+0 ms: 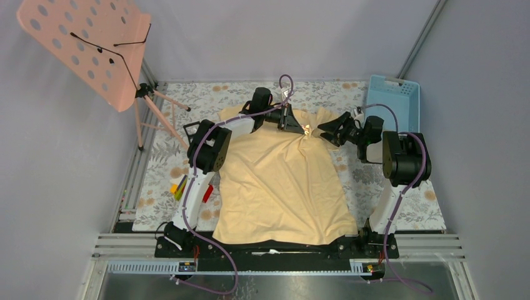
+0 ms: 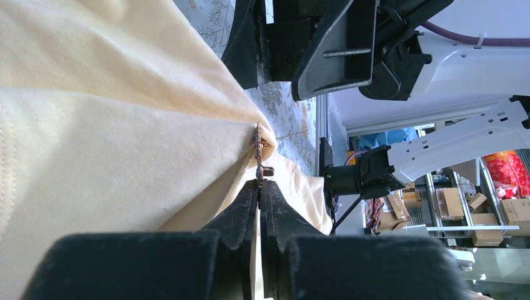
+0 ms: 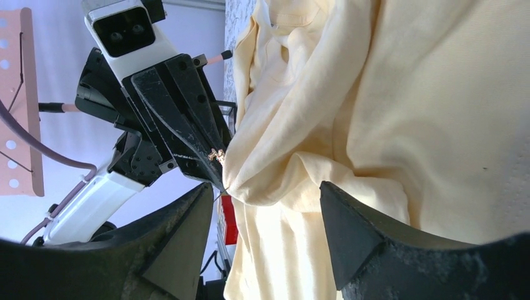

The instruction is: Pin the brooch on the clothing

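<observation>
The clothing (image 1: 281,181), a pale yellow T-shirt, lies spread on the table with its upper right part pulled into a raised fold (image 3: 275,169). The brooch (image 2: 258,150) is a tiny golden piece seen edge-on, pressed against that fold. My left gripper (image 2: 259,182) is shut on the brooch's lower end. From above, the left gripper (image 1: 299,125) reaches in from the left and the brooch (image 1: 307,130) glints at its tip. My right gripper (image 3: 265,203) stands open, its two fingers on either side of the fold without touching it. In the right wrist view the brooch (image 3: 217,155) shows at the left gripper's tip.
A pink perforated stand (image 1: 81,44) on a tripod rises at the back left. A blue basket (image 1: 394,100) sits at the back right. A red toy (image 1: 207,192) and coloured sticks (image 1: 179,186) lie left of the shirt on the floral cloth (image 1: 412,206).
</observation>
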`<state>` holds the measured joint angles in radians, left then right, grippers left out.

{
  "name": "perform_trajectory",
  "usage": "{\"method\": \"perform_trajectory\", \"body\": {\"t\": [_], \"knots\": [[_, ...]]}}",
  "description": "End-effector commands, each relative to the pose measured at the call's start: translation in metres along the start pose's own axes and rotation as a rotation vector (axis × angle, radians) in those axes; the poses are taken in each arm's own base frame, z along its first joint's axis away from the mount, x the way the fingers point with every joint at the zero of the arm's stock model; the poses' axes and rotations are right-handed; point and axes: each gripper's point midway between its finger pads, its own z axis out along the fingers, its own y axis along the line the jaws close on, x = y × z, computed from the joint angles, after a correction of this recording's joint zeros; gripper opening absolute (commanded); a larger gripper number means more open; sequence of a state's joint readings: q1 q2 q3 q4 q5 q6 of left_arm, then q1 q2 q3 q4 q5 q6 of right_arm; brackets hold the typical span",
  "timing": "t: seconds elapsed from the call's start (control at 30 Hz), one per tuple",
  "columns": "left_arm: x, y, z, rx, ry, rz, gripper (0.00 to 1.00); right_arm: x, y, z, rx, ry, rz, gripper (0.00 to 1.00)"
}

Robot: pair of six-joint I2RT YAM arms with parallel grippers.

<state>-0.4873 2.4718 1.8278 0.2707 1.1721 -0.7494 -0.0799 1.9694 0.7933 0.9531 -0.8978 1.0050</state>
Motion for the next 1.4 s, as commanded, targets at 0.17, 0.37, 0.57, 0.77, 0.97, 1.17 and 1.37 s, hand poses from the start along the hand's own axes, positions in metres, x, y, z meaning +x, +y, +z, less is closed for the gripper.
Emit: {"method": "perform_trajectory", "body": {"t": [0.17, 0.37, 0.57, 0.77, 0.97, 1.17, 1.37], "knots": [[-0.009, -0.022, -0.002, 0.051, 0.005, 0.100, 0.00, 0.006, 0.002, -0.005, 0.001, 0.011, -0.073, 0.62], [-0.009, -0.022, -0.002, 0.049, 0.005, 0.099, 0.00, 0.017, 0.009, 0.006, -0.023, 0.052, -0.090, 0.60], [-0.008, -0.021, -0.001, 0.049, 0.008, 0.099, 0.00, 0.014, 0.016, 0.009, -0.050, 0.059, -0.091, 0.59], [-0.009, -0.022, -0.002, 0.047, 0.008, 0.102, 0.00, 0.014, 0.014, 0.012, -0.050, 0.071, -0.089, 0.57], [-0.009, -0.022, -0.002, 0.046, 0.009, 0.102, 0.00, 0.018, 0.013, 0.018, -0.049, 0.092, -0.087, 0.56], [-0.009, -0.021, -0.002, 0.045, 0.010, 0.101, 0.00, 0.022, 0.011, 0.022, -0.037, 0.107, -0.094, 0.55], [-0.009, -0.022, -0.002, 0.045, 0.010, 0.101, 0.00, 0.022, 0.009, 0.023, -0.033, 0.108, -0.091, 0.55]]}}
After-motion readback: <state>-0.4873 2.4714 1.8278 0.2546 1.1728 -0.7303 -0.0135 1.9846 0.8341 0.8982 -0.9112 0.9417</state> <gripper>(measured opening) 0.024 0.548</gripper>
